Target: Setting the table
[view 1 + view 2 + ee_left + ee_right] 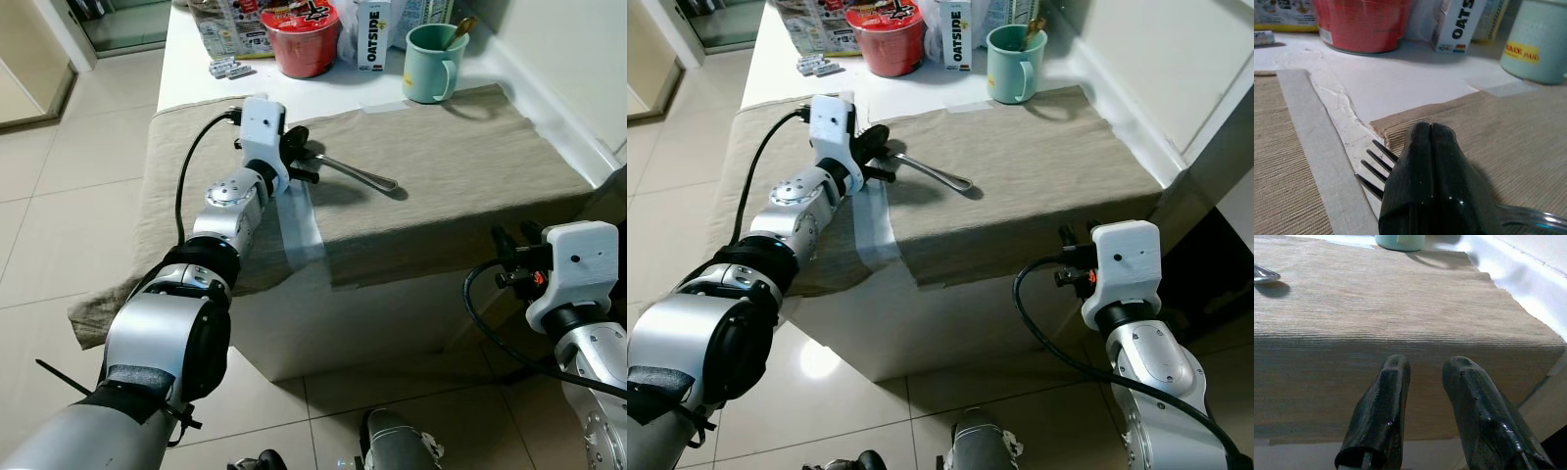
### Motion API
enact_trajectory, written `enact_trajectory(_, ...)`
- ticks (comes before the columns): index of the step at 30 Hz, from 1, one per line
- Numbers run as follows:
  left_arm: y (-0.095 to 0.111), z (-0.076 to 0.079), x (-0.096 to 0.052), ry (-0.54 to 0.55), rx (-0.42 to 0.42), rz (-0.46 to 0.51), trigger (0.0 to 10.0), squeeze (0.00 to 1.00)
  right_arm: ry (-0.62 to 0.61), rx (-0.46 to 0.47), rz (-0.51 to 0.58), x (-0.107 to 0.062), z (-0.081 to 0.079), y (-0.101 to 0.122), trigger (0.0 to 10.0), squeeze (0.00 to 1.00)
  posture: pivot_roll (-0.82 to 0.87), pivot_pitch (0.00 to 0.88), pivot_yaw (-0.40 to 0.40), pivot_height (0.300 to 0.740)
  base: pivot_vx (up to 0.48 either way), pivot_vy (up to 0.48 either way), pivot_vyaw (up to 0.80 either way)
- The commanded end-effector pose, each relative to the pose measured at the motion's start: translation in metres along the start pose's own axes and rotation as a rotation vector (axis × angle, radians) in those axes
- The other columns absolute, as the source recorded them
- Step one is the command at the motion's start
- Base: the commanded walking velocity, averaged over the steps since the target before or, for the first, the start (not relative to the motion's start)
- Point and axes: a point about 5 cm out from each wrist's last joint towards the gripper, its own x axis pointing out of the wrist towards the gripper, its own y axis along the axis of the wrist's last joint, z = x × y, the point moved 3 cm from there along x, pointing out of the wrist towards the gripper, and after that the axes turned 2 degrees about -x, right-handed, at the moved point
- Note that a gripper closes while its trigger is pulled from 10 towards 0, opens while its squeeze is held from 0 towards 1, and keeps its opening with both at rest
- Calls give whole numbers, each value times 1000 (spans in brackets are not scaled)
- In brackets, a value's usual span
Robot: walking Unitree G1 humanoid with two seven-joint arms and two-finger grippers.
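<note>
Your left hand (pixel 298 155) is clamped on the silver metal fork (pixel 358 174), just above the beige woven tablecloth (pixel 470 147), near the mint-green mug (pixel 431 63). Lower it level until the tines rest flat, then release. Your right hand (pixel 1425 411) hangs open in front of the table (pixel 323 98) edge.

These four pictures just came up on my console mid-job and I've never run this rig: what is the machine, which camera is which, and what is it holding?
It is a humanoid robot with two silver arms, seen by its own cameras. The two wide pictures come from its head, looking down at a table covered by a beige cloth. The close-ups come from each wrist, looking along that gripper's black fingers. The left gripper is shut on a metal fork above the cloth. The right gripper is open, in front of the table edge. At the back stand a red bowl, an Oatside carton and a green mug.
</note>
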Motion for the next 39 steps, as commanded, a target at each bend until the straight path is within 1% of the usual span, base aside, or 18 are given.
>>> enact_trajectory(1, -85, -17, -30, 96, -115, -290, 10000, 0, 0, 1, 7, -2, 2, 4, 10000, 0, -454, 227, 80, 740, 0, 0, 0)
enact_trajectory(5, -87, -19, -31, 121, -181, -283, 10000, 0, 11, 6, 12, 2, 1, 6, 10000, 0, -451, 224, 75, 740, 0, 0, 0)
enact_trajectory(7, -89, -20, -33, 139, -250, -285, 10000, 0, 27, 71, 14, 9, -2, 9, 10000, 0, -448, 220, 75, 740, 0, 0, 0)
enact_trajectory(8, -89, -20, -33, 139, -250, -285, 10000, 0, 27, 71, 14, 9, -2, 9, 10000, 0, -448, 220, 75, 740, 0, 0, 0)
enact_trajectory(10, -92, -21, -34, 149, -282, -289, 10000, 0, 28, 108, 14, 12, -2, 11, 10000, 0, -447, 218, 75, 740, 0, 0, 0)
enact_trajectory(11, -95, -21, -35, 155, -311, -294, 10000, 0, 33, 130, 17, 15, -2, 13, 10000, 0, -446, 216, 73, 740, 0, 0, 0)
enact_trajectory(13, -101, -22, -39, 179, -403, -300, 10000, 0, 42, 157, 22, 17, -2, 16, 10000, 0, -446, 214, 71, 740, 0, 0, 0)
enact_trajectory(14, -101, -22, -39, 179, -403, -300, 10000, 0, 42, 157, 22, 17, -2, 16, 10000, 0, -446, 214, 71, 740, 0, 0, 0)
enact_trajectory(16, -109, -22, -43, 199, -468, -310, 10000, 0, 44, 168, 15, 17, -2, 15, 10000, 0, -445, 213, 70, 740, 0, 0, 0)
enact_trajectory(19, -120, -21, -49, 220, -530, -330, 10000, 0, 55, 176, 5, 17, -4, 14, 10000, 0, -444, 211, 69, 740, 0, 0, 0)
enact_trajectory(21, -122, -21, -50, 222, -543, -334, 10000, 0, 62, 179, 4, 17, -5, 14, 10000, 0, -444, 211, 69, 740, 0, 0, 0)
enact_trajectory(22, -128, -20, -53, 234, -574, -345, 10000, 0, 74, 183, 2, 18, -7, 15, 10000, 0, -441, 209, 68, 740, 0, 0, 0)
enact_trajectory(25, -136, -19, -57, 260, -617, -360, 10000, 0, 82, 187, -1, 20, -8, 16, 10000, 0, -436, 210, 69, 740, 0, 0, 0)
enact_trajectory(27, -139, -19, -59, 265, -621, -368, 10000, 0, 85, 192, -3, 20, -9, 16, 10000, 0, -435, 210, 68, 740, 0, 0, 0)
enact_trajectory(32, -161, -14, -72, 282, -650, -430, 10000, 0, 103, 211, -10, 23, -11, 17, 10000, 0, -428, 211, 66, 740, 0, 0, 0)
enact_trajectory(34, -168, -12, -76, 284, -629, -456, 10000, 0, 108, 213, -16, 24, -12, 16, 10000, 0, -427, 212, 65, 740, 0, 0, 0)
enact_trajectory(36, -173, -11, -80, 284, -587, -483, 10000, 0, 113, 212, -20, 24, -13, 15, 10000, 0, -426, 213, 65, 740, 0, 0, 0)
enact_trajectory(39, -179, -12, -84, 271, -457, -529, 10000, 0, 118, 205, -20, 25, -14, 15, 10000, 0, -423, 213, 65, 740, 0, 0, 0)
